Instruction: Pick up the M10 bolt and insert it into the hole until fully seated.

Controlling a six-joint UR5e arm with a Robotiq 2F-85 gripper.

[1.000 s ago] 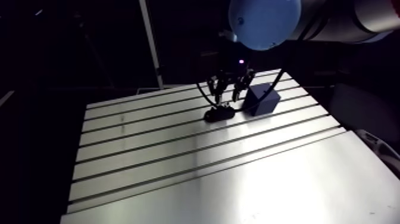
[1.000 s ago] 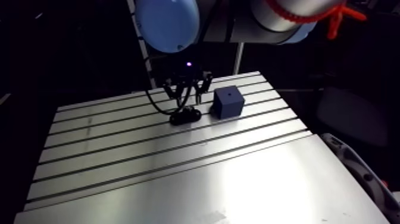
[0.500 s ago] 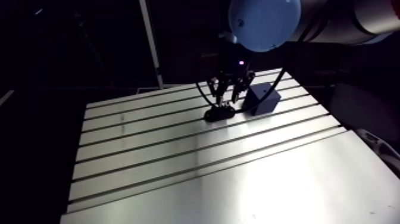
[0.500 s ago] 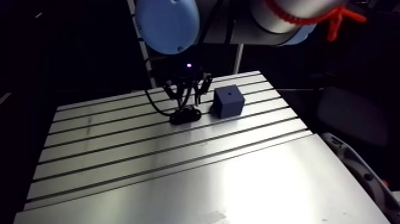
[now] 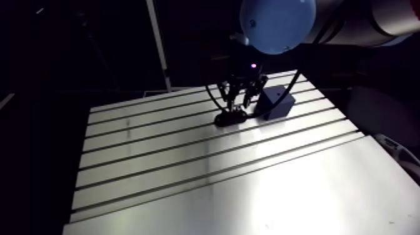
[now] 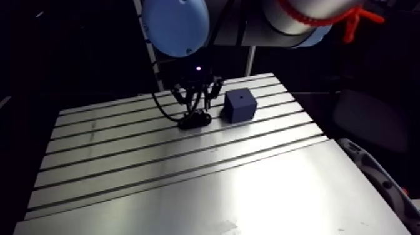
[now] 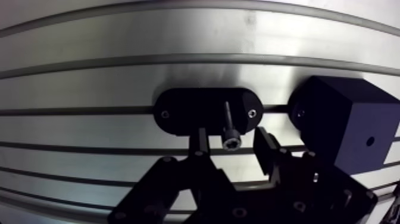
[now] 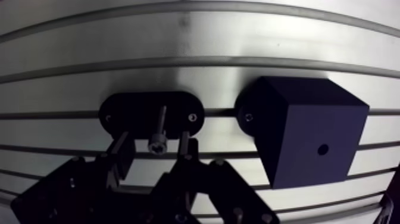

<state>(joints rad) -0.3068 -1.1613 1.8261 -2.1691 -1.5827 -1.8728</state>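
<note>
In the wrist view a silver-grey socket-head bolt (image 7: pixel 231 138) stands upright in a black oval holder (image 7: pixel 178 113) on the slotted table. My gripper (image 7: pixel 232 146) hangs straight over it, open. One finger stands on each side of the bolt head, with a gap on both sides. Beside the holder sits a dark blue cube (image 7: pixel 348 122) with a small round hole (image 7: pixel 370 142) in its facing side. The arm view shows the gripper (image 6: pixel 197 103) low over the holder (image 6: pixel 194 119), with the cube (image 6: pixel 240 106) just to its right.
The aluminium table (image 6: pixel 187 187) has several long slots running across it. A broad smooth plate fills the near part. The table's edges lie close behind the cube and at the far left.
The arm view has shifted very slightly. The gripper stays over the holder, and the bolt, holder and cube have not moved.
</note>
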